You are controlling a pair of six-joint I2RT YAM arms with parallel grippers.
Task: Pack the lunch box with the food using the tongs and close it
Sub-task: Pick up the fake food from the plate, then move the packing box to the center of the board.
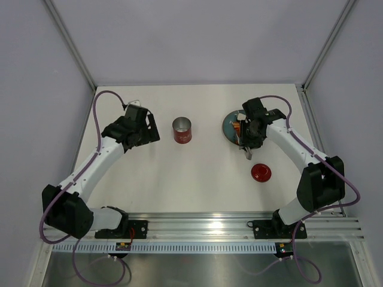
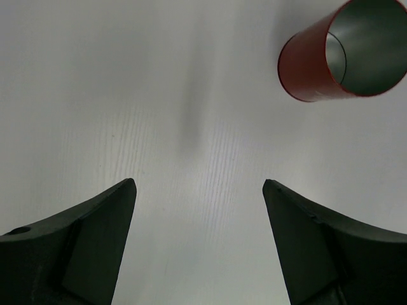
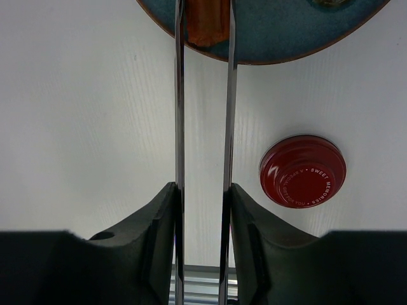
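L gripper (image 2: 198, 184) hangs over the bare table (image 2: 95, 95), jaws wide apart, holding nothing. Lunch box (image 2: 318, 63) stands upright to its right, not touching, top open, silvery inside. R gripper (image 3: 203, 187) is clamped on the tongs (image 3: 179, 95), fingers (image 3: 152, 222) pressing both arms from outside. Tong arms reach onto the blue plate (image 3: 286, 32) w/ an orange food piece (image 3: 205, 22) betw. them. Red lid (image 3: 303, 170) lies flat on the table near the plate, not touching it.
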